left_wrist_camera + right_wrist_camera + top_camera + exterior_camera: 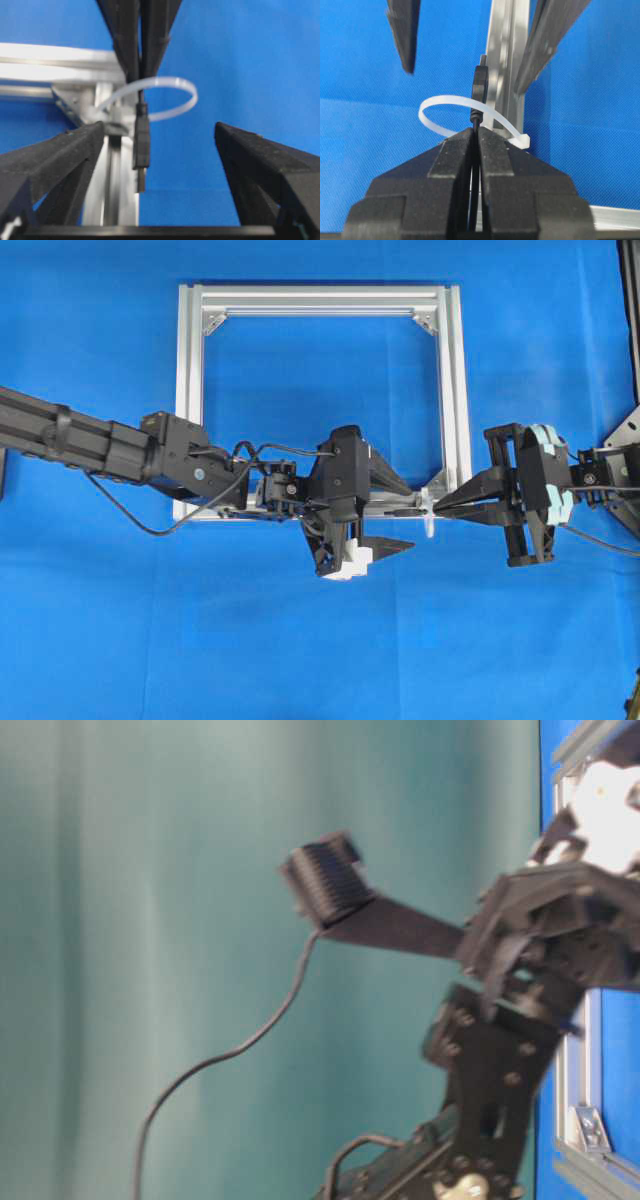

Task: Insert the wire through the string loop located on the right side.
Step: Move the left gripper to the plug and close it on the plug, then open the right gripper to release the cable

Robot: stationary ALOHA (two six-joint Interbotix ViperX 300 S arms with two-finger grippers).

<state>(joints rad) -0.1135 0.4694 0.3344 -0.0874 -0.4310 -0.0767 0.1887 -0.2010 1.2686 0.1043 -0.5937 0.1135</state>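
Wire point(480, 87) hangs at the near right corner of the silver frame point(188, 390), its slim black plug already passed through the string loop point(451, 107). In the right wrist view the whitish translucent loop arcs around the thin cable just behind the plug, and the plug points away toward the frame's bar. In the left wrist view the plug and its silvery tip sit between the spread fingers, with the loop curving behind it.

Going from the left in the overhead view, the left arm reaches across the frame's near bar. The left gripper point(400, 525) is wide open, one finger over the frame's near right corner and the other nearer on the blue cloth point(100, 640), and it holds nothing. The plug lies in the gap between its fingers without touching either one.

Just right of the corner, the right gripper point(440, 506) points left with its jaws pressed together on the wire, gripping the cable right behind the loop. Its tips nearly meet the loop.
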